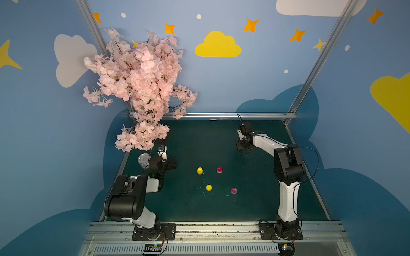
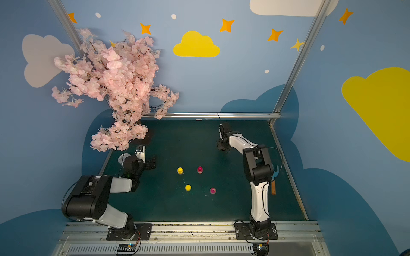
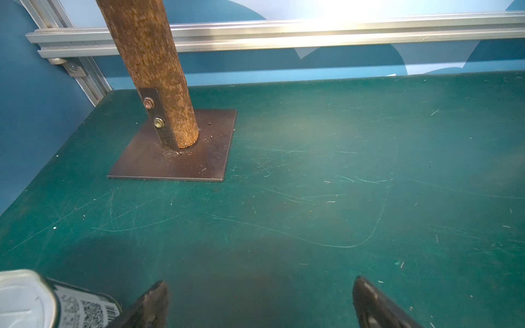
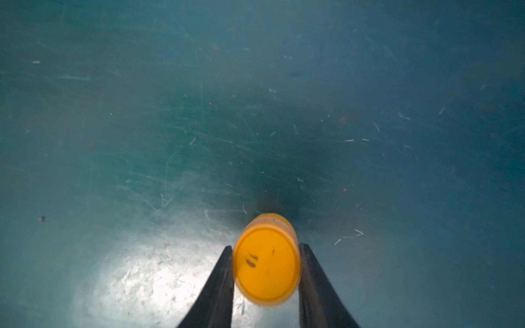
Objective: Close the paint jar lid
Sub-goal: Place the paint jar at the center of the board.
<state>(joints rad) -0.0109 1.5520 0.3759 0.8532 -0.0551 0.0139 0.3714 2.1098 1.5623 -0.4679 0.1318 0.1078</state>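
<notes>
Your right gripper (image 4: 265, 245) is pinching an orange-yellow paint pot (image 4: 267, 267) by its sides (lid or whole jar, too blurred to tell), round face toward the wrist, over the far table (image 4: 255, 113). The red jar (image 1: 219, 169) lies back toward the base and leftward of it; your left gripper (image 3: 260, 282) hangs spread, empty.

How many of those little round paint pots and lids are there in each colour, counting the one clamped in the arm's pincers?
Yellow pieces on the table: 2
Pink-red pieces on the table: 2
Orange-yellow piece in the right gripper: 1
Total: 5
</notes>
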